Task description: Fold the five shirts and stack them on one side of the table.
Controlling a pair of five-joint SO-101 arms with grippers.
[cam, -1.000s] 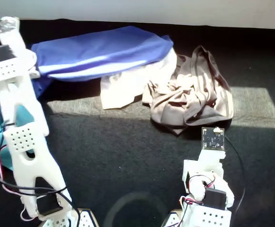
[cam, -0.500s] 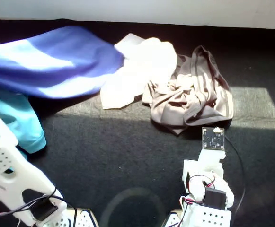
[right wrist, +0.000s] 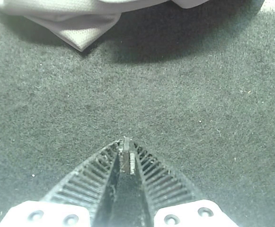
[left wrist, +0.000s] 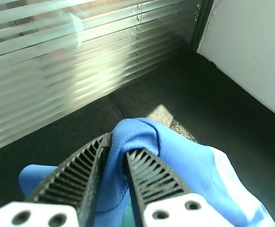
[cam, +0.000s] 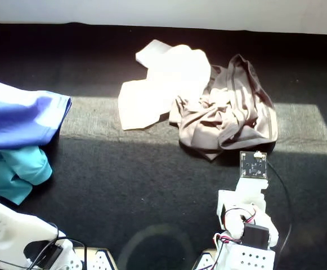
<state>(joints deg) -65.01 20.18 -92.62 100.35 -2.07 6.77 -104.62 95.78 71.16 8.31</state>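
counter [cam: 152,185]: dark felt, part sunlit.
blue shirt [cam: 17,115]: at the far-left edge, draped over the teal one, one fold lifted.
tan shirt [cam: 231,112]: crumpled heap, far right of centre.
white shirt [cam: 160,84]: spread flat, touching the tan shirt's left side.
teal shirt [cam: 17,169]: left edge, poking out nearer than the blue.
left gripper [left wrist: 118,145]: clamped on a bunched fold of the blue shirt.
right gripper [right wrist: 124,142]: closed, holding nothing, low over bare counter just near of the tan shirt.
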